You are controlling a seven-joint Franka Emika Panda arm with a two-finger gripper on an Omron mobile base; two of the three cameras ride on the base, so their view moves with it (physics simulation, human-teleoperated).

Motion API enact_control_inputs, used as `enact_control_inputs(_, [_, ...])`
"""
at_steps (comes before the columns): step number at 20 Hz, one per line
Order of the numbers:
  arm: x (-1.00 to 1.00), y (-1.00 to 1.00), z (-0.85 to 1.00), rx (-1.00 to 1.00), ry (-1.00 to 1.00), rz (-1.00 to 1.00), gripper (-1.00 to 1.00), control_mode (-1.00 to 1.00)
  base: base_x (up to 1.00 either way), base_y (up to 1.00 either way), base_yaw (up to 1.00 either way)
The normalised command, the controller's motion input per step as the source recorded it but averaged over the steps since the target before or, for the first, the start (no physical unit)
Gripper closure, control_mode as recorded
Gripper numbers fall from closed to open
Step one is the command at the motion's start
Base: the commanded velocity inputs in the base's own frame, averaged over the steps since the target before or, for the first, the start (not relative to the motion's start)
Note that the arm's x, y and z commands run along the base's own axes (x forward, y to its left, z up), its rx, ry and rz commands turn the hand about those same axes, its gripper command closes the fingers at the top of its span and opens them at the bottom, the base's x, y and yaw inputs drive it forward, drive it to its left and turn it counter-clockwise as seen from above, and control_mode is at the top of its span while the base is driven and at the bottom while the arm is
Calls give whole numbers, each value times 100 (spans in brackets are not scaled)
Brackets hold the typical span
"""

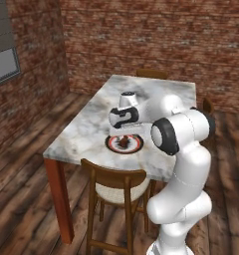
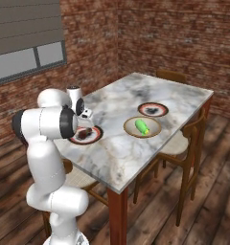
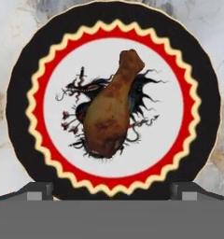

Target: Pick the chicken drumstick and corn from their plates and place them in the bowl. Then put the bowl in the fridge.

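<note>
The chicken drumstick (image 3: 111, 109), brown and lumpy, lies in the middle of a ringed plate (image 3: 20, 93) near the table's front edge (image 1: 124, 143). My gripper (image 3: 111, 192) hangs right above it, open, with a dark fingertip (image 3: 39, 190) on either side of the plate's near rim; from the left base view it sits just over the plate (image 1: 122, 132). The green corn (image 2: 142, 126) rests inside the tan bowl (image 2: 129, 125) toward the table's right side. A second plate (image 2: 153, 109) behind the bowl holds nothing. The fridge is out of view.
The marble table (image 1: 86, 124) has a wooden chair (image 1: 114, 182) pushed in at its near side, another chair (image 2: 189, 136) at the right side and one at the far end (image 1: 151, 73). Brick walls and a window (image 2: 30, 57) stand behind.
</note>
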Motion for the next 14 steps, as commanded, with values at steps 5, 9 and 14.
enact_control_inputs(5, [21, 5, -23, 0, 4, 0, -100, -100, 0, 0, 0])
enact_control_inputs(9, [7, 7, -31, 0, 0, 0, -100, -100, 0, 0, 0])
enact_control_inputs(14, [11, 2, -26, 0, 0, 0, -100, -100, 0, 0, 0])
